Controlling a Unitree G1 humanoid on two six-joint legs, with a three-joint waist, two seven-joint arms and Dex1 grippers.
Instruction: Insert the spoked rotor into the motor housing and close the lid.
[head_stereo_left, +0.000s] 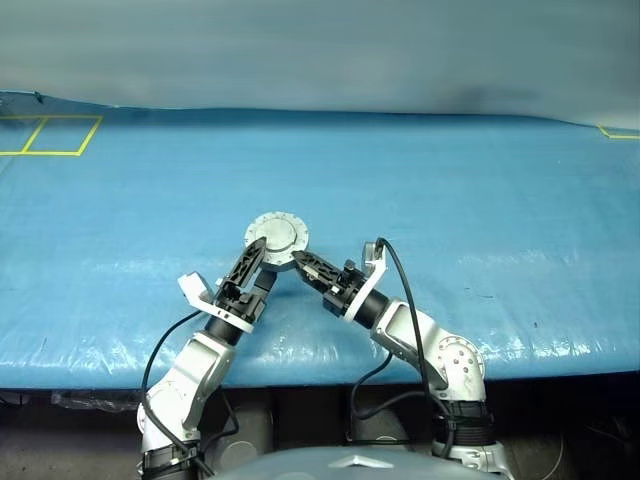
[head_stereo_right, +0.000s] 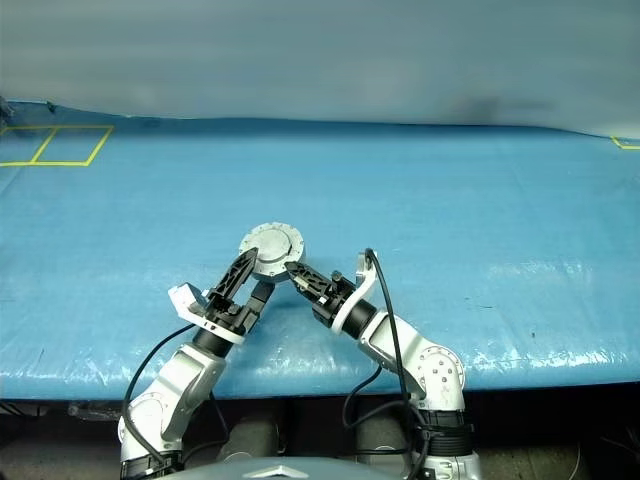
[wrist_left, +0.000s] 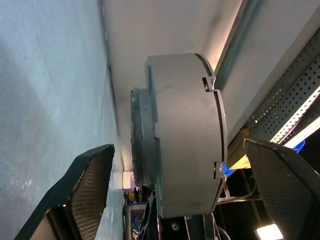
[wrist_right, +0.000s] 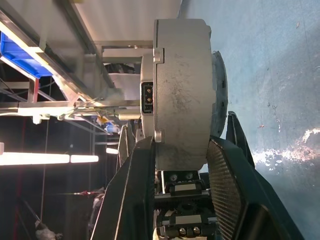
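One motor housing (head_stereo_left: 279, 240), lid (wrist_right: 216, 97) closed on it, held up above the blue table cover (head_stereo_left: 480, 220) between the two grippers. Right gripper (head_stereo_left: 303, 265) pinches its rim — one finger on each flat face. Left gripper (head_stereo_left: 257, 262) spread wide, fingers (wrist_left: 82, 187) flanking the housing, not touching.

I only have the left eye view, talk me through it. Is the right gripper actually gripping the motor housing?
Observer: Yes. In the right wrist view the right gripper has both fingers pressed against the motor housing.
Operator: And the left gripper?
Observer: The left gripper is open; its fingers stand clear on either side of the housing.
Operator: Is the lid shut?
Observer: It looks closed; only a thin seam shows around the rim.
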